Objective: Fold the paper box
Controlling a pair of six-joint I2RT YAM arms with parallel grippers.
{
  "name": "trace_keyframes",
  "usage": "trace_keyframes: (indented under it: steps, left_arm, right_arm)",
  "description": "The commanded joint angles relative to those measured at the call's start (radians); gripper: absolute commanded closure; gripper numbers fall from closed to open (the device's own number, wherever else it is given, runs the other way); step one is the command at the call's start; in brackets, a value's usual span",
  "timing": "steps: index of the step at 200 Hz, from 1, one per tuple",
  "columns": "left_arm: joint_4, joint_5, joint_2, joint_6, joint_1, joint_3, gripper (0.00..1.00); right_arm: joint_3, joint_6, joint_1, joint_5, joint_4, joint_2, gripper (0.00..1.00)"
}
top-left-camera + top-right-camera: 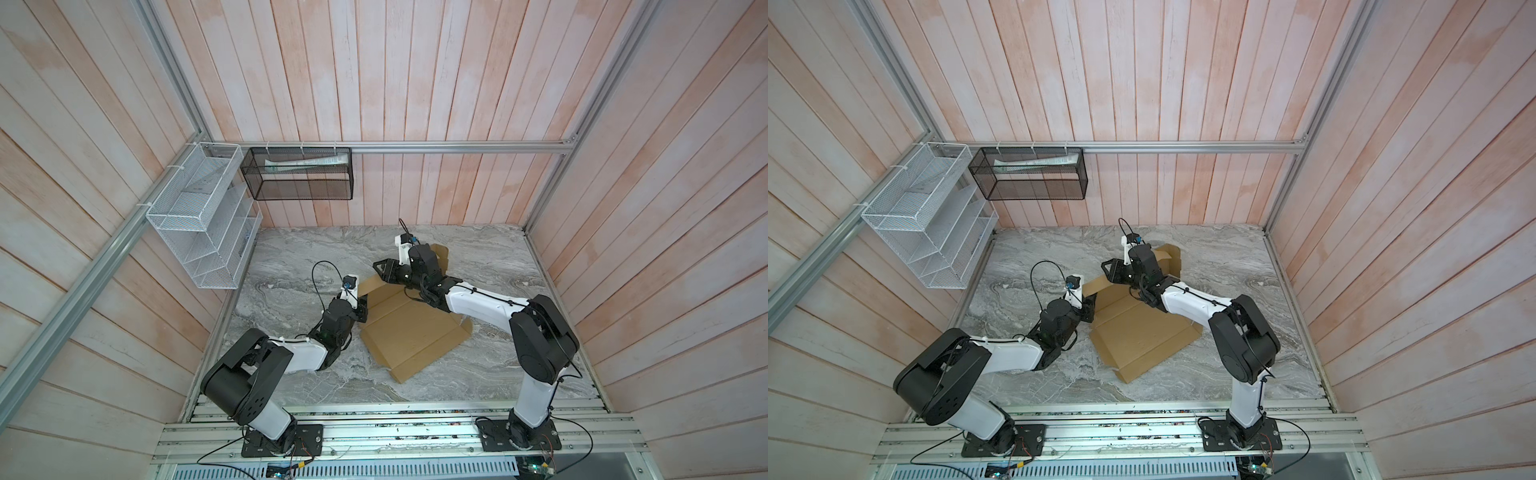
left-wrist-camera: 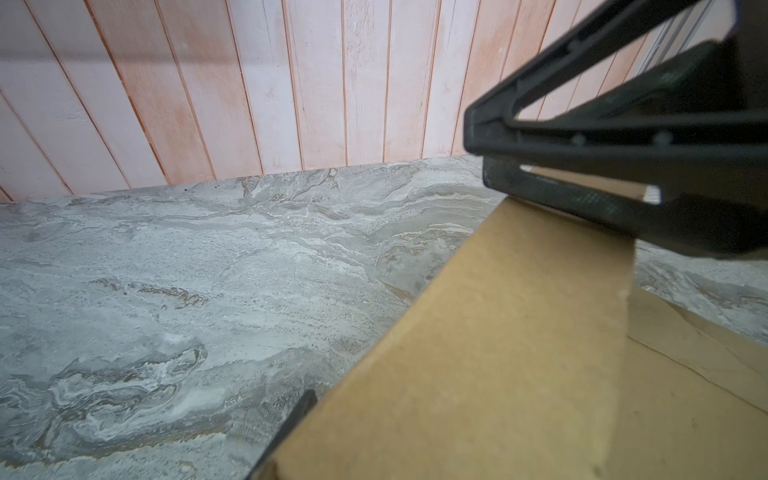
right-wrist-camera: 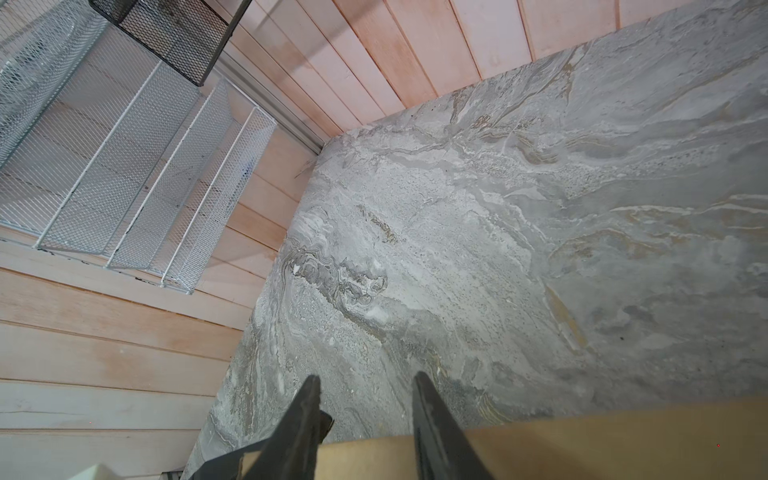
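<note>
Under the right claw [image 1: 379,268] lies one paper box [image 1: 409,332], a flat brown sheet on the grey table [image 1: 519,266]. That claw's two fingers [image 3: 309,415] are spread apart. Bare table shows between the tips, and the box's edge sits back by their base. Right beside the left claw [image 1: 363,309], one side of the box stands up. I cannot tell if that claw pinches it. Far from both claws hang one white rack [image 1: 195,224] and one black basket [image 1: 297,176].

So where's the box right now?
In both top views the box lies near the middle of the table, between the left arm and the right arm.
</note>
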State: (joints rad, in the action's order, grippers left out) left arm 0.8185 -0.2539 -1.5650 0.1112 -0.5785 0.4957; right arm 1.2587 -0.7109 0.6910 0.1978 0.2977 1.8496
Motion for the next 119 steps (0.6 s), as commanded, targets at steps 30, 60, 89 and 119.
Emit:
trace_keyframes:
  steps: [30,60,89,119]
  left_arm:
    - [-0.077,-0.091,0.057,0.05,-0.03,0.006,0.52]
    - [-0.121,-0.138,0.066,0.082,-0.052,0.004,0.52]
    - [-0.157,-0.167,0.065,0.114,-0.07,0.006,0.52]
    - [-0.189,-0.214,0.066,0.151,-0.088,0.007,0.53]
  right_arm:
    - [0.017,-0.014,-0.005,-0.021,-0.055,0.04,0.62]
    - [0.018,-0.015,-0.005,-0.026,-0.055,0.04,0.62]
    - [0.018,-0.015,-0.005,-0.032,-0.057,0.039,0.62]
    - [0.018,-0.015,-0.005,-0.034,-0.058,0.039,0.62]
